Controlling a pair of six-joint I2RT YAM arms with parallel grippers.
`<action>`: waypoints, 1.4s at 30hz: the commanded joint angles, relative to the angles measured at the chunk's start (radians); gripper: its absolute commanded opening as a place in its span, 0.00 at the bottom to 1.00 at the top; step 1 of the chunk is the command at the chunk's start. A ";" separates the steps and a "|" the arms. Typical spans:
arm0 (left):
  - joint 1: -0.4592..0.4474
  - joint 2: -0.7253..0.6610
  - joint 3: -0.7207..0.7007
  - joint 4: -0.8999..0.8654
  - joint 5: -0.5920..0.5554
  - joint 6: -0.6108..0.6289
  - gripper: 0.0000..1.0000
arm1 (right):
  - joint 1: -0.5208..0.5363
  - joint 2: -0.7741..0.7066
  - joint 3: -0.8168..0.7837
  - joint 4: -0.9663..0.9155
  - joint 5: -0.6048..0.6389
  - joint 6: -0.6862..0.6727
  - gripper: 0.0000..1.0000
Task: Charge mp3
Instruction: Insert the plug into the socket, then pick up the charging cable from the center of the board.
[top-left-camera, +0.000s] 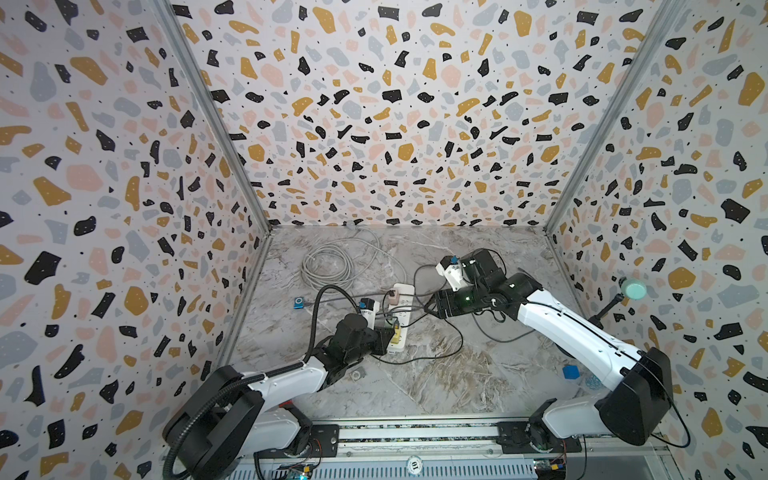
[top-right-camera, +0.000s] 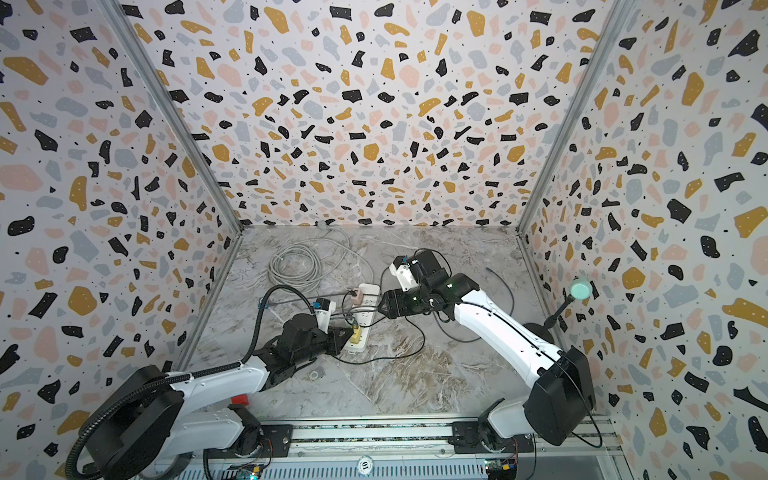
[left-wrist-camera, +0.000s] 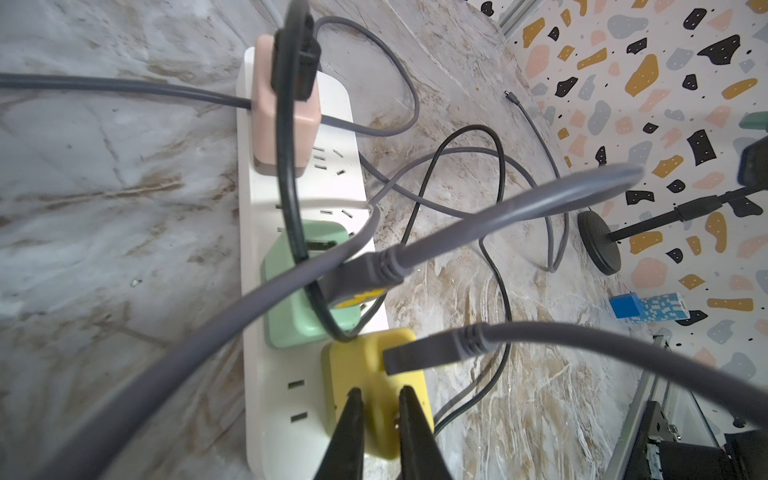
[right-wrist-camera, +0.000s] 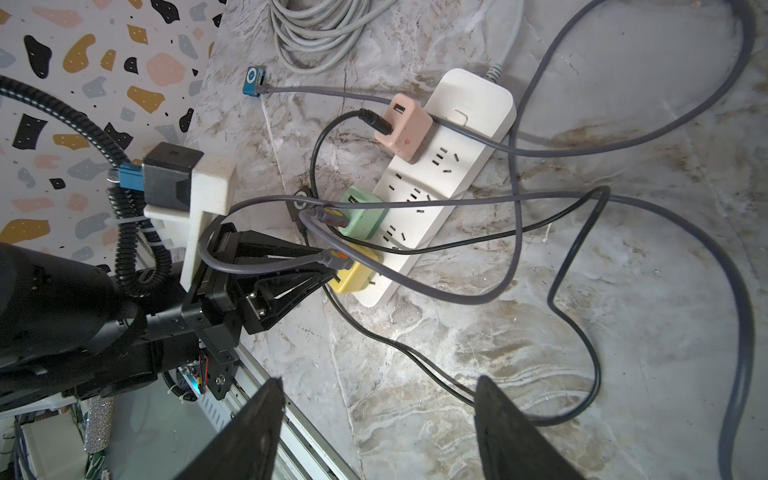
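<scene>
Currently on the list: mp3 (right-wrist-camera: 253, 81), a small blue clip player, flat on the table (right-wrist-camera: 582, 332) by the wall (right-wrist-camera: 104, 62), well apart from the strip (right-wrist-camera: 469, 95) and from both grippers. I judge it light, rigid and smooth-cased, likely to skate on the marble if nudged, and best pinched across its two long edges. A grey cable (right-wrist-camera: 324, 88) meets its corner. It is limp along its run and stiff only at the moulded ends, so I would take it by a plug body, never by the cord. On the left gripper (left-wrist-camera: 381, 401) the jaws are narrow, tips over the yellow charger (left-wrist-camera: 357, 365), just beside the plug (left-wrist-camera: 419, 353) seated in it; I cannot tell whether they clamp anything. On the right gripper (right-wrist-camera: 379, 379) the jaws are wide with nothing between them, above bare table near the strip. Hard to make out: which charger the mp3's cable ends in, since the cords cross and tangle; whether its plug is fully home; and a small black device (right-wrist-camera: 300, 204) by the green charger (right-wrist-camera: 363, 212), half covered by cords. The left wrist view does not show the mp3.
</scene>
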 joint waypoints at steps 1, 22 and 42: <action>0.007 0.095 -0.074 -0.297 -0.078 0.006 0.16 | -0.003 -0.004 0.034 -0.009 0.012 -0.014 0.73; 0.008 -0.152 0.517 -0.481 0.015 0.078 0.88 | -0.849 0.235 0.135 -0.031 0.147 -0.184 0.64; 0.013 -0.152 0.765 -0.618 0.000 0.138 0.92 | -0.865 0.631 0.363 0.101 0.360 -0.432 0.58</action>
